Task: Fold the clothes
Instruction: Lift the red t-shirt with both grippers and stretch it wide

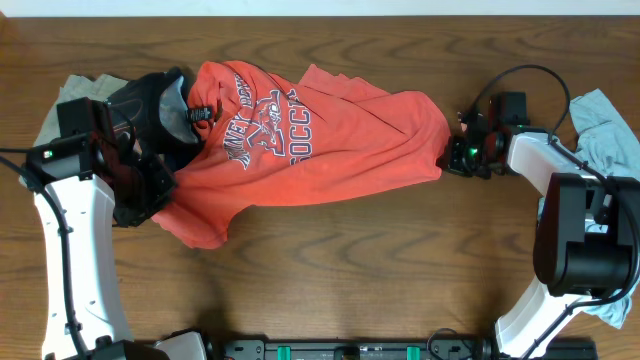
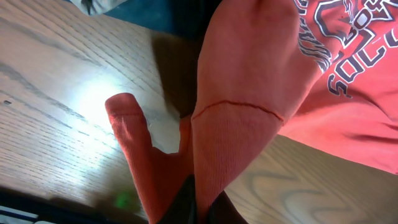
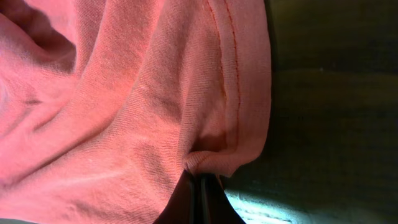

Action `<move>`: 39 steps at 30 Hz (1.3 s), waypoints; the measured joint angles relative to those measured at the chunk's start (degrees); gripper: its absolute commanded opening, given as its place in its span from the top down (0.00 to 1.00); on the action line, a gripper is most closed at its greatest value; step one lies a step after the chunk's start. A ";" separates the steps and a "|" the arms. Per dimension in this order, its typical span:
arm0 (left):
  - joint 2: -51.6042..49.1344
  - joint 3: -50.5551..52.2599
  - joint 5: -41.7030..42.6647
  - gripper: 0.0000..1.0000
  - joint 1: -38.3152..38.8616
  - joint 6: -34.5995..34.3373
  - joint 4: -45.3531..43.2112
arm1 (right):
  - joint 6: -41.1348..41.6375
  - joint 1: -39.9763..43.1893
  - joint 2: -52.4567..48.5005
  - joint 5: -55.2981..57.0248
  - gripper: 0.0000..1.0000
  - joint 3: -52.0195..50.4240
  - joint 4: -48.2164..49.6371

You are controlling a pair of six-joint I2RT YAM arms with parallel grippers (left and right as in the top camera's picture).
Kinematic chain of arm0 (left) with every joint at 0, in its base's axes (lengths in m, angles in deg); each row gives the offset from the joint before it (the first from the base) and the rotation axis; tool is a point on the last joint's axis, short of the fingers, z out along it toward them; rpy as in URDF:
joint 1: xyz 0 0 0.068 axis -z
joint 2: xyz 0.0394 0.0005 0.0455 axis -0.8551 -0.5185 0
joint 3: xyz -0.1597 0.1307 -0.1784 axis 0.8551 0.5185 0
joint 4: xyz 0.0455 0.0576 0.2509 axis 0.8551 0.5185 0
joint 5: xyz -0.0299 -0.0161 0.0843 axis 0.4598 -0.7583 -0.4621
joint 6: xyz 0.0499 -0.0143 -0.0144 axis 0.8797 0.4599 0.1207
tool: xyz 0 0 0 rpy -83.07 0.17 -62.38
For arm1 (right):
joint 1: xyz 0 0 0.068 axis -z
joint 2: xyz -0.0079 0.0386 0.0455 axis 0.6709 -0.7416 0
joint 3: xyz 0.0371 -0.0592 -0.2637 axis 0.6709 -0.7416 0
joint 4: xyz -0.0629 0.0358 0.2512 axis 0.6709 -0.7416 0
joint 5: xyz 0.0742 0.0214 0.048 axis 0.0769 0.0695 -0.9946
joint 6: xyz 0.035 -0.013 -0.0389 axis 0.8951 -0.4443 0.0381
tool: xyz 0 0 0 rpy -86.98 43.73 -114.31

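A: Two grips on. Left fingers (image 2: 217, 211) pinch one stitched edge of the coral-red cotton T-shirt (image 1: 320, 140), right fingers (image 3: 186, 202) clamp the opposite hem. It's lying bunched mid wooden bench (image 1: 400, 260).
B: So we're spreading. Next we'd pull apart and lay flat.

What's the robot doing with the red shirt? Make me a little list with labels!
shirt: coral-red T-shirt, crumpled, lettering facing up
left gripper: shut, pinching the shirt's left end
right gripper: shut, pinching a stitched hem at the right end
other clothes: pale blue-grey shirt, by the right arm
table: brown wood
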 measured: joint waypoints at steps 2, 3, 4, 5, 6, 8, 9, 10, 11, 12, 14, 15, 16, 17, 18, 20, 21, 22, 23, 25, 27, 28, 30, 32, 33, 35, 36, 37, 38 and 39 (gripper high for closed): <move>0.00 0.00 0.00 0.94 0.00 0.00 0.00 | 0.00 0.28 0.02 -0.44 0.99 0.09 -1.42; 0.00 0.00 0.00 0.94 0.00 0.00 0.00 | 0.02 0.35 0.02 -0.61 0.99 0.37 -2.89; 0.00 0.00 0.02 0.94 0.00 0.00 0.00 | -0.02 0.66 0.07 -0.61 0.99 0.59 -4.35; 0.00 0.00 0.17 0.94 0.00 0.00 -0.02 | -0.07 0.98 0.11 -0.59 0.99 0.92 -6.32; 0.00 0.00 0.50 0.94 0.00 0.00 -0.13 | -0.17 1.44 0.31 -0.42 0.99 1.16 -8.07; 0.00 0.00 2.27 0.94 -0.02 0.46 -0.44 | -0.35 2.45 0.87 0.90 0.99 1.68 -12.28; 0.00 0.00 3.61 0.94 -0.02 1.07 -0.61 | -0.50 3.32 1.44 1.66 0.99 2.23 -14.97; 0.00 0.00 4.61 0.94 0.00 1.62 -0.61 | -0.59 4.24 2.19 2.45 0.99 2.99 -17.25; 0.00 0.00 5.90 0.94 -0.02 2.40 -0.57 | -0.76 5.29 3.10 2.89 0.99 4.17 -19.78; 0.00 0.00 6.75 0.94 0.00 3.04 -0.59 | -1.01 6.27 4.20 3.28 0.99 5.55 -21.79; 0.00 -0.04 8.39 0.94 0.00 4.20 -0.57 | -1.70 8.63 7.43 3.61 0.99 9.90 -26.49; 0.00 -0.13 8.92 0.94 0.02 4.74 -0.57 | -2.08 9.42 8.96 3.69 0.99 12.02 -28.33; 0.00 -0.42 9.27 0.94 0.04 5.11 -0.46 | -2.62 10.43 10.82 3.69 0.99 14.64 -30.42; 0.00 -1.09 9.62 0.94 0.13 5.60 -0.33 | -3.28 11.37 13.03 3.69 0.99 17.51 -32.46; 0.00 -1.86 9.84 0.94 0.31 5.92 -0.17 | -3.89 12.02 14.84 3.69 0.99 19.87 -34.12; 0.00 -4.94 10.25 0.94 0.76 6.51 0.59 | -5.05 13.40 18.97 3.67 0.99 25.27 -37.53; 0.00 -6.38 10.34 0.94 1.01 6.82 0.76 | -5.46 13.75 20.33 3.72 0.99 26.99 -38.58; 0.07 -8.48 10.45 0.94 1.38 7.28 1.44 | -5.88 14.32 21.99 3.67 0.99 29.42 -40.33; 0.09 -10.03 10.54 0.94 1.62 7.48 1.64 | -6.14 14.67 22.97 3.65 0.99 30.80 -41.09; 0.17 -14.12 10.54 0.94 2.29 7.78 2.69 | -6.62 16.09 25.53 3.67 0.99 34.80 -43.47; 0.35 -18.23 10.73 0.94 2.89 7.85 3.48 | -6.73 17.53 27.41 3.69 0.99 38.07 -44.92; 0.44 -19.56 10.75 0.94 2.99 7.91 3.76 | -6.71 18.45 28.22 3.67 0.99 39.60 -45.59; 0.81 -23.65 10.93 0.94 3.08 7.98 5.22 | -6.69 19.82 29.68 3.63 0.99 42.60 -46.51; 1.40 -27.39 11.10 0.94 3.10 7.98 6.14 | -6.69 21.11 31.15 3.67 0.99 45.44 -46.99; 1.73 -29.03 11.15 0.94 3.10 7.98 6.45 | -6.69 21.88 31.93 3.69 0.99 46.84 -47.04; 2.86 -32.92 11.34 0.94 3.17 7.96 6.91 | -6.69 22.91 33.31 3.61 0.99 49.46 -47.10; 3.50 -34.40 11.37 0.94 3.19 7.98 6.95 | -6.69 23.17 33.88 3.67 0.99 50.64 -47.12; 4.35 -36.11 11.37 0.94 3.19 7.98 6.91 | -6.69 23.61 34.51 3.72 0.99 51.87 -47.12; 5.57 -38.23 11.41 0.94 3.21 7.98 6.47 | -6.67 24.09 35.28 3.93 0.99 53.64 -47.15; 6.29 -39.19 11.41 0.94 3.21 7.98 6.12 | -6.62 24.28 35.60 4.04 0.99 54.23 -47.12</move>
